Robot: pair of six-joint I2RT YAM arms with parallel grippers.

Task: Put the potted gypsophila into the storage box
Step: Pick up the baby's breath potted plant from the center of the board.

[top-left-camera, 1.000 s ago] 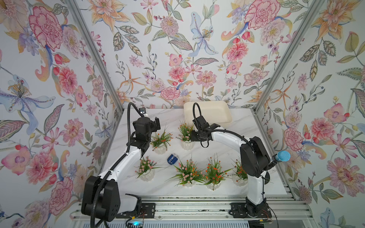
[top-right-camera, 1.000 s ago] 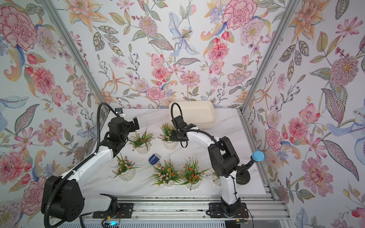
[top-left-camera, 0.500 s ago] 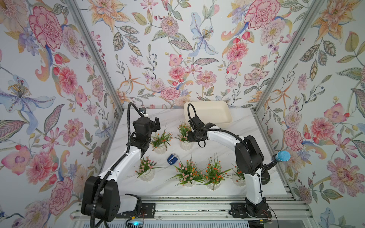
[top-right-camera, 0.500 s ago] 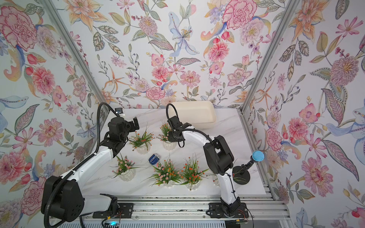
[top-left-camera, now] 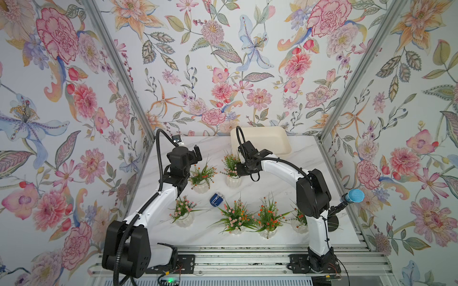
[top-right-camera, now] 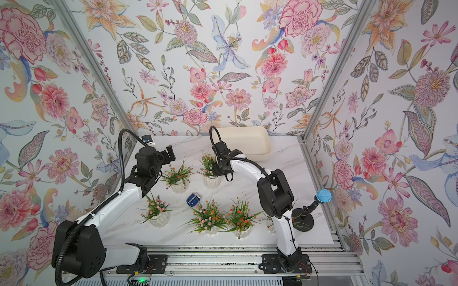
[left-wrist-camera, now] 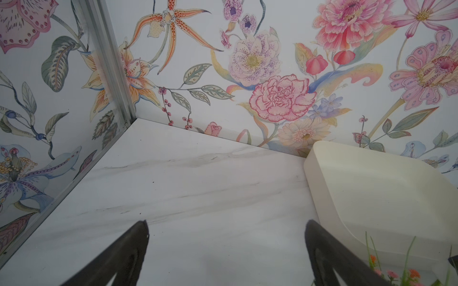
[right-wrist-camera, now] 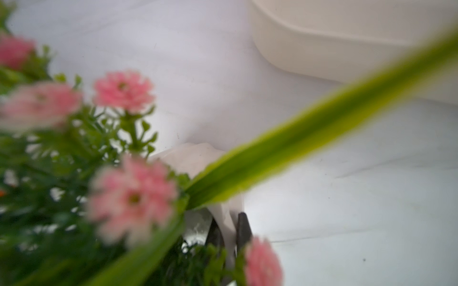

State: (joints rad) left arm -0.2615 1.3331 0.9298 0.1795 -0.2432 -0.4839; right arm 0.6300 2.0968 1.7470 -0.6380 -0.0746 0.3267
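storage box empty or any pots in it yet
Empty: the storage box shows only bare cream floor in both top views.

Setting: robot test cell, a staged enclosure rather than a real room. Floral wallpaper (top-left-camera: 223, 74) panels on three sides, held by bare aluminium corner posts (top-left-camera: 121, 74). Marble-look tabletop (top-left-camera: 272, 190). Left arm (top-left-camera: 153, 205) and right arm (top-left-camera: 280, 168) bolted to a slotted aluminium rail (top-left-camera: 235, 257) at the front edge; green LED (top-left-camera: 169, 281) lit below it
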